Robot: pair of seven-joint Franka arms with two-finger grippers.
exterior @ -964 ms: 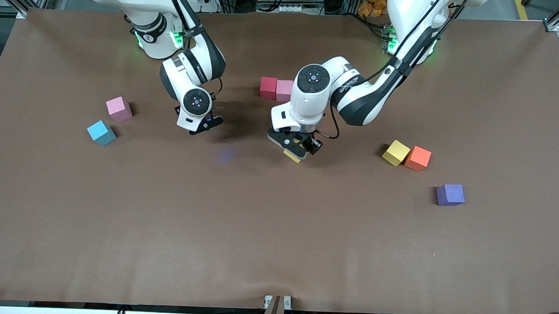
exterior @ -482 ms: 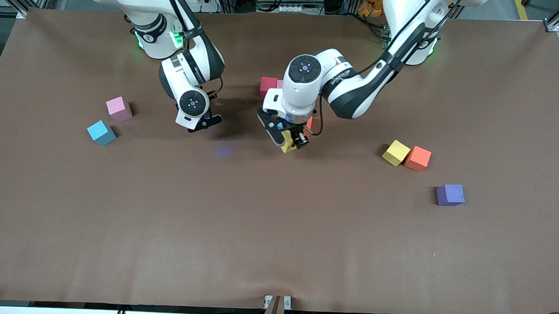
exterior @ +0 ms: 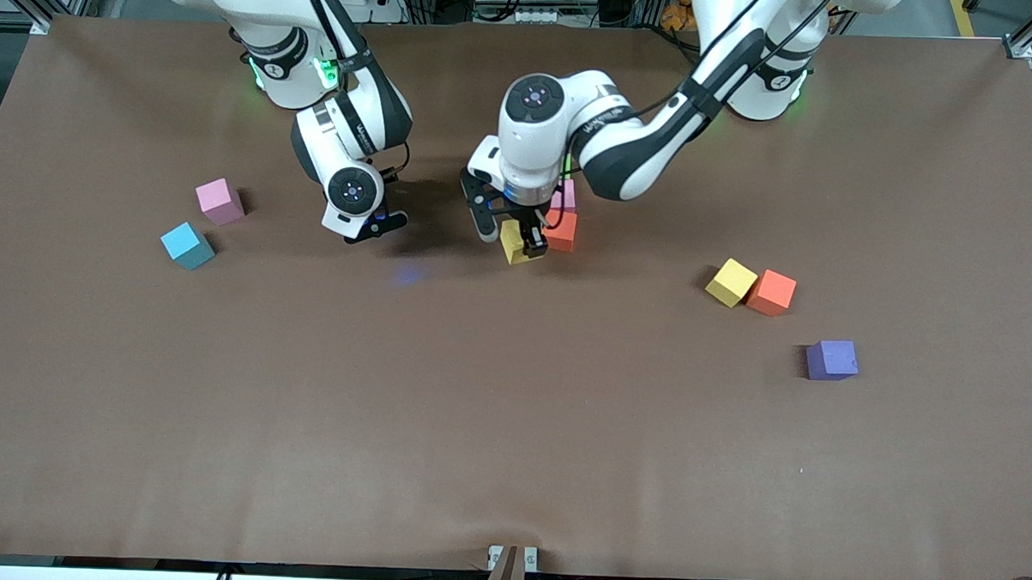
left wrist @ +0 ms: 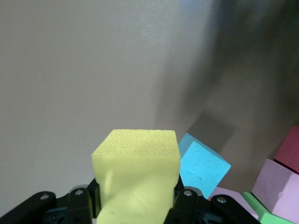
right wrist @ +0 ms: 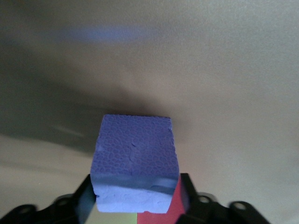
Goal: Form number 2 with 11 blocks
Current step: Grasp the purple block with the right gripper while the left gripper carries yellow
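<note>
My left gripper (exterior: 511, 234) (left wrist: 136, 196) is shut on a yellow block (exterior: 513, 241) (left wrist: 138, 158), raised over the table beside an orange block (exterior: 561, 230). A pink block (exterior: 565, 195) adjoins the orange one on the robots' side. The left wrist view shows a light blue block (left wrist: 203, 163), a pink one (left wrist: 280, 186), a green one (left wrist: 261, 214) and a red one (left wrist: 289, 149) close together; my left arm hides these, except part of the green one, in the front view. My right gripper (exterior: 379, 228) (right wrist: 136, 186) stands open low over the table, with a blue block (right wrist: 135, 158) between its fingers.
Loose blocks lie on the table. A pink block (exterior: 219, 201) and a light blue one (exterior: 186, 245) are toward the right arm's end. A yellow block (exterior: 731, 282), an orange one (exterior: 772, 292) and a purple one (exterior: 831, 359) are toward the left arm's end.
My left gripper carried the yellow block toward the robots' bases and the right arm's end, stopping beside the orange block. The left arm now covers the red block. The right arm barely moved.
</note>
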